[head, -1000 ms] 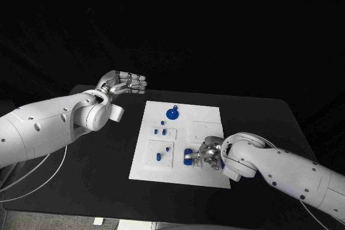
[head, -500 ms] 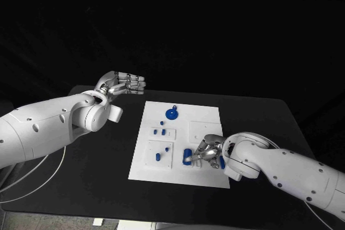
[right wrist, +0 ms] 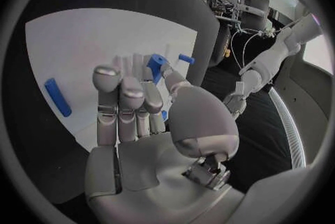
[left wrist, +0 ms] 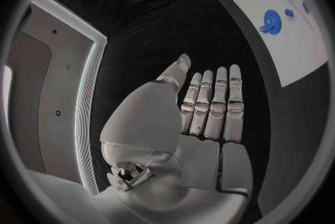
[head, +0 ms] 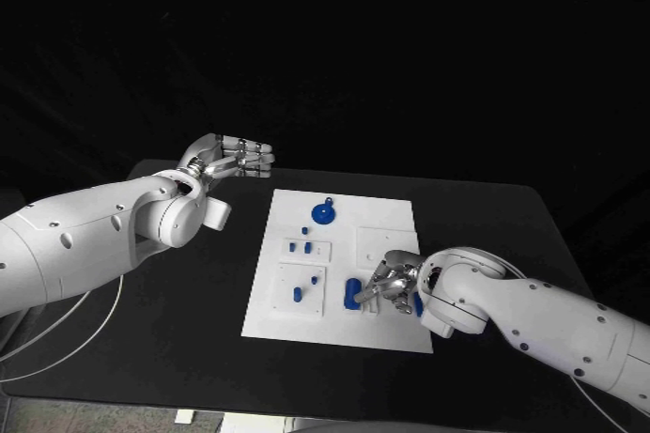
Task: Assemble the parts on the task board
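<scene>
The white task board [head: 390, 214] lies in the middle of the table. A round blue part [head: 325, 212] sits near its far edge, and small blue parts [head: 309, 249] stand in the plates below it. My right hand [head: 390, 285] hovers low over the board's near right area, its fingertips beside a blue oblong part [head: 353, 293]. In the right wrist view the right hand [right wrist: 139, 112] has curled fingers over the board [right wrist: 77, 45], with a blue bar [right wrist: 57, 96] lying beside them. My left hand [head: 233, 157] is raised off the board's far left corner, flat and holding nothing [left wrist: 202, 118].
Black table [head: 190, 292] surrounds the board on all sides. A second blue piece [head: 417, 306] lies partly under my right wrist. The left wrist view shows the board's far corner [left wrist: 279, 39] with the round part [left wrist: 271, 20].
My right hand has crept slightly toward the board's middle, staying beside the oblong part. The left hand has not moved.
</scene>
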`<action>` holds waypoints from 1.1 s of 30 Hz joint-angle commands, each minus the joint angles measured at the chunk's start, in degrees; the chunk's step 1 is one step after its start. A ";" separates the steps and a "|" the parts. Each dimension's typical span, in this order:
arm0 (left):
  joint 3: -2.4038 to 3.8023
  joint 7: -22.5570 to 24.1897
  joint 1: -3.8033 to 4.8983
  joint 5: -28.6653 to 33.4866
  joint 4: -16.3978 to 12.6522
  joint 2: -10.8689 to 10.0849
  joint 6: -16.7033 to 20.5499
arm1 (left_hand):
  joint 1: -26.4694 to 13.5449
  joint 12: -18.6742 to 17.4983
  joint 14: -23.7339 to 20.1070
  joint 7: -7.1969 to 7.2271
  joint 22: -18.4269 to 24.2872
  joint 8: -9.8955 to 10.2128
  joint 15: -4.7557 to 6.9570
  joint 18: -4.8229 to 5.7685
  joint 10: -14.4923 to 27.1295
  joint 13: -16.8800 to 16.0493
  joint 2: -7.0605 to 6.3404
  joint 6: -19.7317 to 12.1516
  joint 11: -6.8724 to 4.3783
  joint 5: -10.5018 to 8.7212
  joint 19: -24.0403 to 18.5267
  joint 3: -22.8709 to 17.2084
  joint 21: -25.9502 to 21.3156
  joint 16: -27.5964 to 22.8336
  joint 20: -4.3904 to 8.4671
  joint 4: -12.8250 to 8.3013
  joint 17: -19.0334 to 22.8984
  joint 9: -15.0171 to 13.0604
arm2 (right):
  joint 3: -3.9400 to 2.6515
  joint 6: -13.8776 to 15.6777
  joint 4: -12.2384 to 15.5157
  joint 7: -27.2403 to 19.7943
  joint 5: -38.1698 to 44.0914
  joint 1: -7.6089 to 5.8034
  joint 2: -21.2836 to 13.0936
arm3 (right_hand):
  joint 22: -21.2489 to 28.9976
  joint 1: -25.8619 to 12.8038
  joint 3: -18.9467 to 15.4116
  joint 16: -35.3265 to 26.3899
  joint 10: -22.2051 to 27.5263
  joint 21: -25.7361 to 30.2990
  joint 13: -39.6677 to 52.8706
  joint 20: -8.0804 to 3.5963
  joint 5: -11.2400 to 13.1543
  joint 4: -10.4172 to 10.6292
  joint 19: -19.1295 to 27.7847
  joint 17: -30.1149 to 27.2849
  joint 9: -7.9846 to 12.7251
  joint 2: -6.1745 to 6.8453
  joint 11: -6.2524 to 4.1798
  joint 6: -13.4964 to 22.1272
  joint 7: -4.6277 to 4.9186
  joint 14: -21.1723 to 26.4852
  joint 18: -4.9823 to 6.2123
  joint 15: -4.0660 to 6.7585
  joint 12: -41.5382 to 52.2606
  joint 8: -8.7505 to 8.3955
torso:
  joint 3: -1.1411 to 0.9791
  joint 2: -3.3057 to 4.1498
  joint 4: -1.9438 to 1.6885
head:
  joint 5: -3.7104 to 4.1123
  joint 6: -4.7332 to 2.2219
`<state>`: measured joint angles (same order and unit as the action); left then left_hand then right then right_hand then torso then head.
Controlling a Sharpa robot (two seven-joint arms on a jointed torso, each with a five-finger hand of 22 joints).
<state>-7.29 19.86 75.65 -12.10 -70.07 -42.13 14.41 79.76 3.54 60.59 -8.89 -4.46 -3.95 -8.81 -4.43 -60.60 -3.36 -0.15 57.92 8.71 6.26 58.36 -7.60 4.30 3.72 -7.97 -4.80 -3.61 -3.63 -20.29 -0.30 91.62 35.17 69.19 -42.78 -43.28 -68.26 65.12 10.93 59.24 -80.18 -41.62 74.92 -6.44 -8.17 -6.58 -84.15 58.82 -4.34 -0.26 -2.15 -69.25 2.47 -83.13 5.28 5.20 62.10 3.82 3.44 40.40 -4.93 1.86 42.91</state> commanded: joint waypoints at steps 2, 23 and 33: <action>0.02 0.31 0.02 0.16 -0.08 0.10 -0.85 | -0.36 0.05 -0.27 0.10 0.07 0.08 -0.03 -0.73 0.43 0.05 0.07 -0.36 0.08 -0.11 0.25 -0.05 0.11 -0.26 -0.03 0.38 0.05 0.05 | 0.03 0.02 -0.24 1.08 1.97 0.07 0.40 | -0.05 -0.30 0.74 -0.20 -0.13 -0.29 0.81 -0.45 -0.32 -1.58 -2.77 -0.17 -0.09 -0.78 -0.53 -1.24 -0.31 0.06 -0.82 0.49 0.16 -0.16 | 0.01 0.02 -0.03 | -0.03 0.17; -0.04 0.32 0.02 0.16 -0.06 0.03 -0.98 | -0.37 0.05 -0.28 0.11 0.08 0.07 -0.03 -0.74 0.42 0.04 0.13 -0.37 0.07 -0.12 0.27 0.00 0.10 -0.26 -0.04 0.62 0.05 0.05 | 0.05 0.87 -0.91 1.56 3.94 0.34 0.95 | -0.03 -0.98 1.86 -0.22 -0.86 -0.62 1.05 -0.70 -4.07 -4.40 -2.81 -0.57 -0.21 -1.75 -0.94 -2.98 -0.94 -0.01 -1.40 0.68 0.24 -0.15 | -0.05 0.02 0.02 | 0.22 0.58; -0.08 0.31 0.02 0.16 -0.13 -0.08 -1.03 | -0.42 0.05 -0.27 0.11 0.08 0.08 -0.02 -0.74 0.42 0.04 0.15 -0.39 0.07 -0.10 0.27 0.03 0.10 -0.26 -0.04 0.73 0.05 0.05 | 0.04 0.77 -0.64 1.14 3.71 0.54 0.60 | 0.06 -2.10 2.92 -0.21 -0.99 -0.83 1.13 -0.72 -7.16 -4.49 -2.83 -0.76 -0.29 -1.89 -0.97 -2.97 -0.93 0.01 -1.46 0.69 0.12 -0.15 | -0.03 0.02 0.01 | 0.27 0.72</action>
<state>-7.40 19.80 75.64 -12.10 -70.08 -42.24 14.14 79.76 3.54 60.59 -8.89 -4.47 -3.95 -8.81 -4.44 -60.60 -3.36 -0.15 57.92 8.71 6.26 58.36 -7.59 4.30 3.72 -7.97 -4.39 -3.61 -3.63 -20.45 0.51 91.48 35.35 71.47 -42.60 -42.51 -68.20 63.20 13.55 59.24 -81.01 -42.28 74.92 -6.65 -15.17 -11.08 -83.93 58.15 -4.62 -1.96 -2.95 -71.96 1.47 -83.16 4.39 5.51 62.10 3.87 3.39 40.41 -4.91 2.12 43.58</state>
